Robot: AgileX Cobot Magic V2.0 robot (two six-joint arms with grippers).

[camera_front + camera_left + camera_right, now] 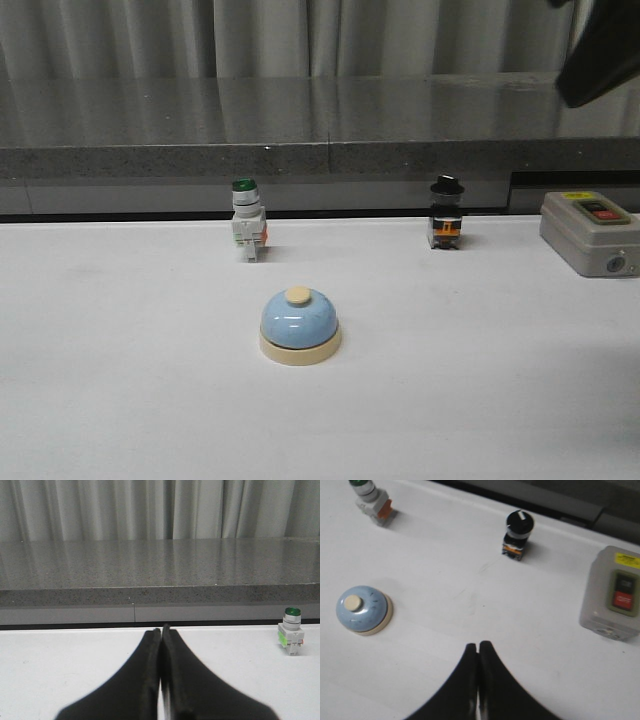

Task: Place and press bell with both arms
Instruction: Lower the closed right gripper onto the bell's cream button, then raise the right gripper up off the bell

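The light-blue dome bell (pixel 299 325) with cream base and cream button stands upright near the middle of the white table. It also shows in the right wrist view (pixel 362 609). My right gripper (pixel 478 645) is shut and empty, raised above the table and to the right of the bell. Part of the right arm (pixel 602 50) shows at the top right of the front view. My left gripper (pixel 161 629) is shut and empty, raised above the table; the bell is out of its view. The left arm does not show in the front view.
A green-capped white pushbutton switch (pixel 247 220) stands behind the bell, also in the left wrist view (pixel 290 637). A black knob switch (pixel 446 213) stands at back right. A grey box with a red button (pixel 592 232) is at far right. A grey stone ledge (pixel 300 140) runs behind.
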